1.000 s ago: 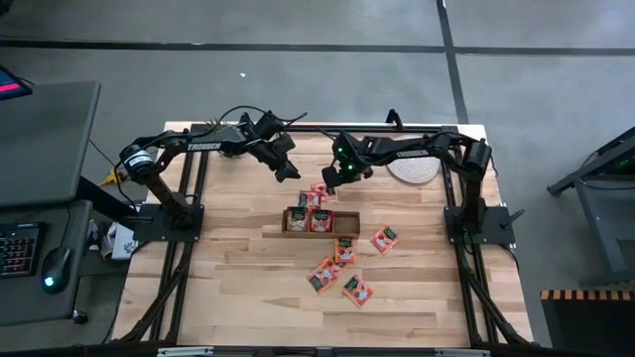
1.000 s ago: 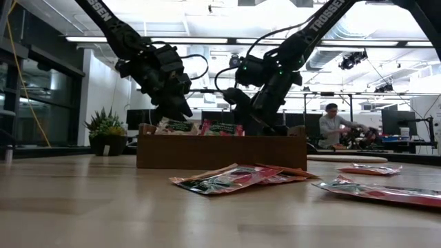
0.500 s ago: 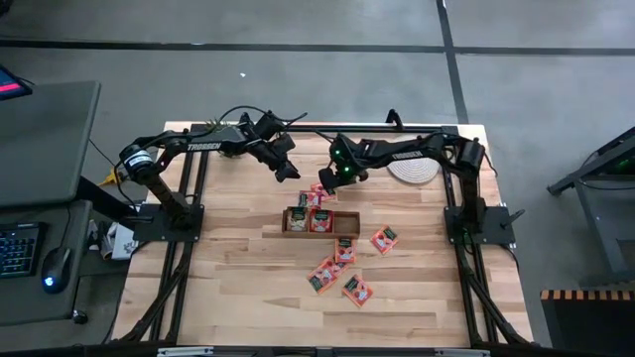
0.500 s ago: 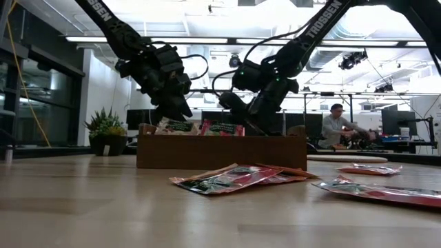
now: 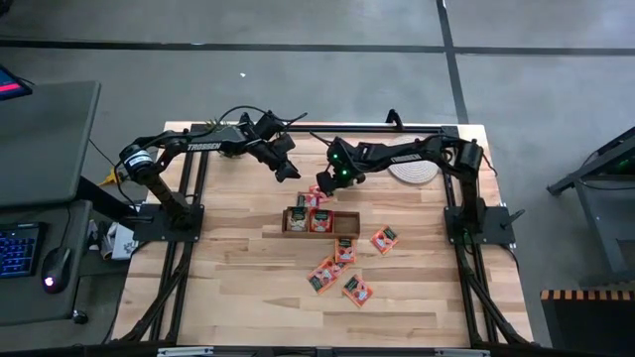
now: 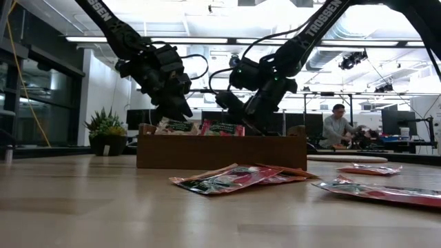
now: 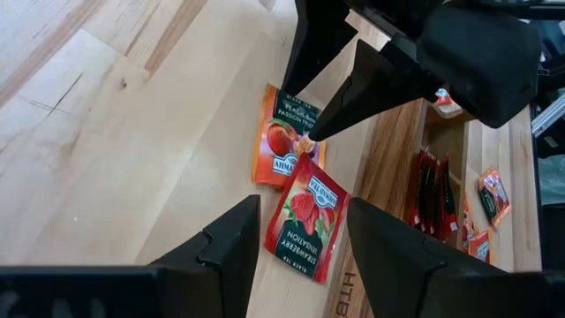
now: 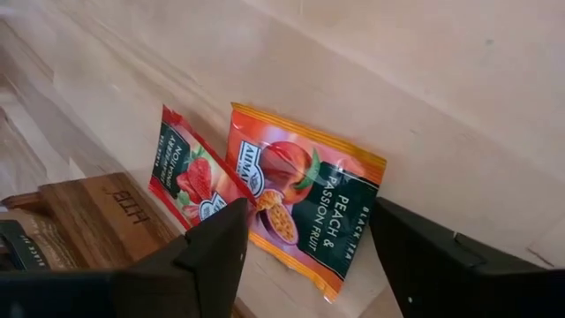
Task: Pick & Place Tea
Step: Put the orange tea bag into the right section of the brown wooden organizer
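Wooden box (image 5: 320, 221): long, brown; contents partly hidden by its wall in low view. Tea sachets flat, glossy, orange-red. Two lie on bare table (image 5: 238, 278) just behind the box: peach sachet (image 8: 305, 205) and strawberry sachet (image 8: 190, 181), edges overlapping. Others scattered in front of the box. Right gripper (image 5: 325, 182) hovers over the pair, jaws wide, empty. Left gripper (image 5: 289, 173) nearby, jaws apart, nothing held.

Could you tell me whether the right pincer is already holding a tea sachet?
No, the right pincer stands open just above the orange sachet, which lies flat on the table.
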